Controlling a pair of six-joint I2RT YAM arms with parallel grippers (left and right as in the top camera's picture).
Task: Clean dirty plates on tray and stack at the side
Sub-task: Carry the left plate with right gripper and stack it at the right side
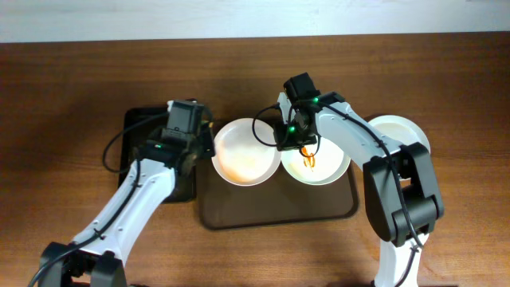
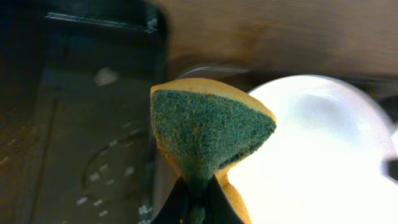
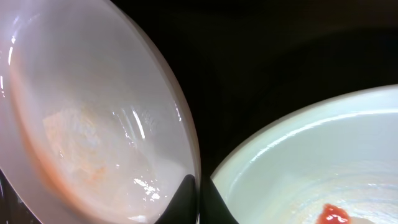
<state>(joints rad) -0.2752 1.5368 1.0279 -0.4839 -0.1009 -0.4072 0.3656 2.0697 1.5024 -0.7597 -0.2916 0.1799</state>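
Two dirty plates side by side on a brown tray, one gripped by its rim, with a sponge at its other edge.

Nearest, the brown tray [image 1: 271, 214] lies on the worktop [image 1: 72, 80] with both dirty plates on it. The left plate [image 1: 243, 155] carries a faint orange smear, and the right plate [image 1: 328, 167] has a red-orange blob [image 3: 334, 214] near its middle. The right jaws are closed on the left plate's right rim, one finger on each side of it, just where the two plates meet. The left jaws pinch a folded sponge [image 2: 208, 127], its green scouring face outward and yellow behind, at the left plate's left edge. I cannot tell whether it touches the plate. Just to the left sits a black tray [image 1: 139, 127]. Farther right, off the brown tray, a third white plate [image 1: 402, 127] rests on the worktop, partly hidden by the right arm.
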